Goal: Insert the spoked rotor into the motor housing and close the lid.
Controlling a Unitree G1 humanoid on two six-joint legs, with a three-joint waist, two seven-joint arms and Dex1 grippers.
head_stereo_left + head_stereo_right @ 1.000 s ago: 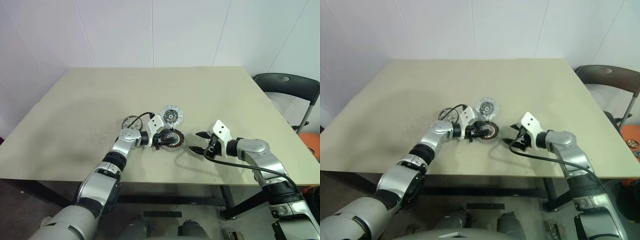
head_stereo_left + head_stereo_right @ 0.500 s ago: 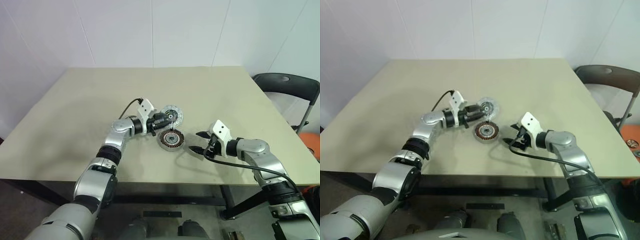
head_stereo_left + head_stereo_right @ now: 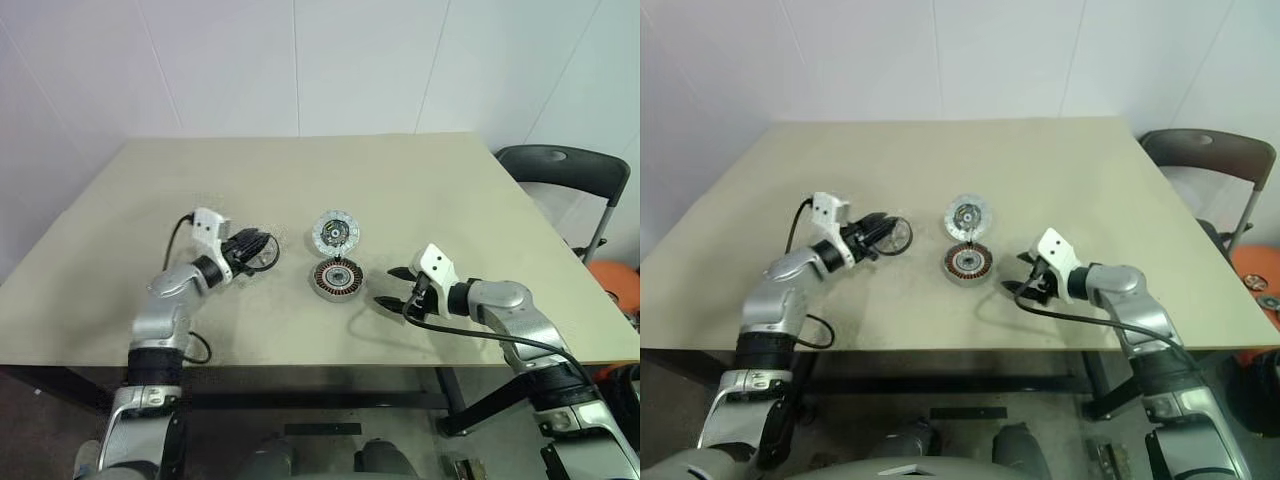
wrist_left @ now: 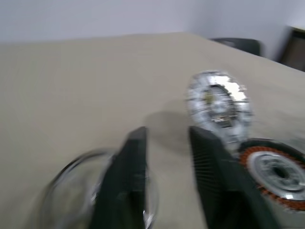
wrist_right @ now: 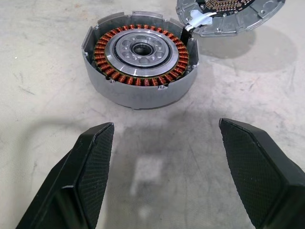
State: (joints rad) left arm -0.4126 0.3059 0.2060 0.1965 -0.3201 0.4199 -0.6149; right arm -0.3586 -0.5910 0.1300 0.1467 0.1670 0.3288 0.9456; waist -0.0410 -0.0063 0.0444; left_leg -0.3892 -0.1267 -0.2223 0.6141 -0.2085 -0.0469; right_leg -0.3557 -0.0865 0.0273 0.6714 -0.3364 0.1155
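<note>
- The motor housing (image 3: pixel 340 279) lies flat on the tabletop (image 3: pixel 420 180) near its middle, its ring of copper-brown windings and silvery centre facing up.
- The lid (image 3: pixel 335 231) lies just beyond the housing, on the side nearer the wall; in the right wrist view its edge comes right up to the housing's rim, and whether they touch cannot be told.
- The left hand (image 3: pixel 262 243) is over the left part of the tabletop, well apart from the housing and the lid, pointing roughly level toward them.
- The spoked rotor (image 3: pixel 263 254) is a thin silvery ring on the tabletop below the tips of the left hand; in the left wrist view it is blurred behind the black fingers (image 4: pixel 127 181).
- The left fingers stand close together with a narrow gap between them, and they hold nothing.
- The right hand (image 3: pixel 395 286) is low over the tabletop just to the right of the housing, pointing toward it and tilted down.
- Its two fingers (image 5: pixel 86 171) are spread wide with nothing between them, and the housing sits ahead of the gap without touching either finger.
- A dark chair (image 3: pixel 560 170) stands past the tabletop's far right corner.
</note>
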